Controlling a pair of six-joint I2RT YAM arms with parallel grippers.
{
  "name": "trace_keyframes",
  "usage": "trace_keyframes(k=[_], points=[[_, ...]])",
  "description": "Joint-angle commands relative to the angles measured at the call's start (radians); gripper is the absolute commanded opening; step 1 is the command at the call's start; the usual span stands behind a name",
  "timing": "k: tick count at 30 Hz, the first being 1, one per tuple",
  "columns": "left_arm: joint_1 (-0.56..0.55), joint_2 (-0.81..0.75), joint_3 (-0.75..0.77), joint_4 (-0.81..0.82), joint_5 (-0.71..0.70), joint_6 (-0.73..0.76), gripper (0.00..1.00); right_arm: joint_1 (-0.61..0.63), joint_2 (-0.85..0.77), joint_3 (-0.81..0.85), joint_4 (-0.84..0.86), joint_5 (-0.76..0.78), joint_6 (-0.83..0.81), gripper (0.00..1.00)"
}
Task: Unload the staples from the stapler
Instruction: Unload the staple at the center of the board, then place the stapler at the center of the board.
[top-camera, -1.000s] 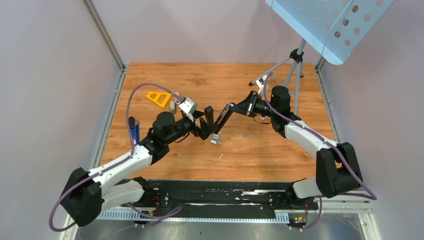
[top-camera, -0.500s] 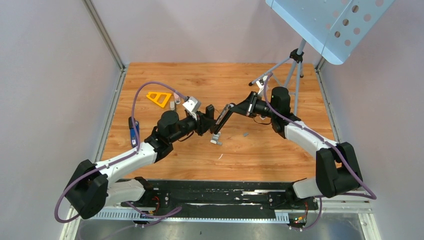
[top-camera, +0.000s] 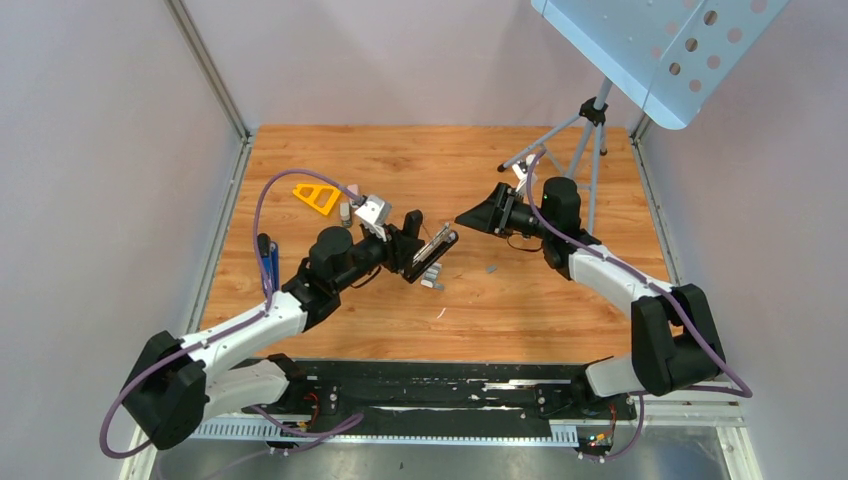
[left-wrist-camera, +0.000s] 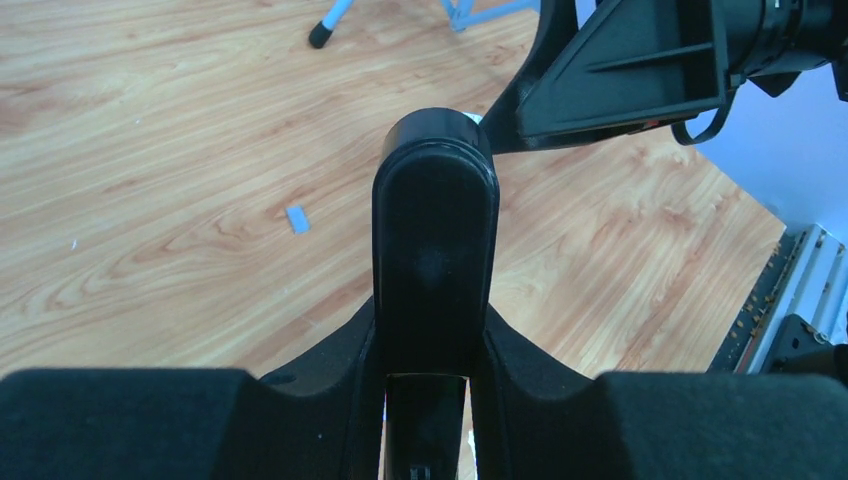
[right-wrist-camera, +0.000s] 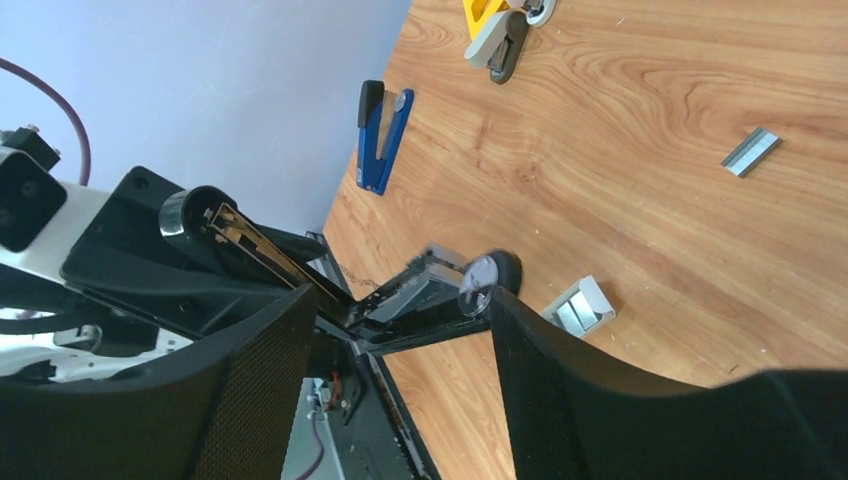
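On the wooden table (top-camera: 560, 160) my two arms reach in towards each other, and the coming move turns on the short gap between them. My left claw (top-camera: 415, 248) is clamped on the black stapler (top-camera: 438, 248), which it holds up off the boards. My right claw (top-camera: 468, 217) has its fingers apart with nothing between them. It sits just beyond the stapler's far tip, close but not touching. The stapler's long axis runs from my left wrist up and to the right, aimed almost straight at that free claw, which has just let go of it and should stay clear. The stapler is hinged open and its magazine (right-wrist-camera: 420, 285) is bared, though I cannot tell whether it is loaded. Below it on the table lie a grey block (right-wrist-camera: 582, 306) and, further off, a loose staple strip (right-wrist-camera: 750, 152).
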Motion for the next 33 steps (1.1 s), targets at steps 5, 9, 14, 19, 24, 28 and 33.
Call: trace_keyframes(k=[5, 9, 14, 19, 24, 28, 33], points=[[0.05, -0.132, -0.042, -0.091, -0.123, -0.046, 0.0, -0.014, -0.023, -0.037, 0.038, -0.007, -0.019, 0.76], [0.11, -0.219, -0.065, -0.219, -0.204, -0.045, 0.0, -0.017, -0.03, -0.05, 0.038, -0.004, -0.032, 0.76], [0.165, -0.308, -0.067, -0.381, -0.433, -0.007, 0.0, -0.029, -0.036, -0.066, 0.037, 0.004, -0.035, 0.76], [0.192, -0.353, -0.091, -0.443, -0.695, 0.003, 0.0, -0.04, -0.041, -0.08, 0.037, 0.009, -0.038, 0.76], [0.261, -0.333, -0.122, -0.393, -0.824, -0.016, 0.0, -0.046, -0.044, -0.087, 0.037, 0.011, -0.038, 0.76], [0.385, -0.245, -0.14, -0.277, -0.774, -0.072, 0.0, -0.048, -0.045, -0.088, 0.036, 0.01, -0.039, 0.76], [0.477, -0.041, -0.117, -0.11, -0.769, -0.118, 0.0, -0.05, -0.048, -0.09, 0.033, 0.009, -0.042, 0.76]])
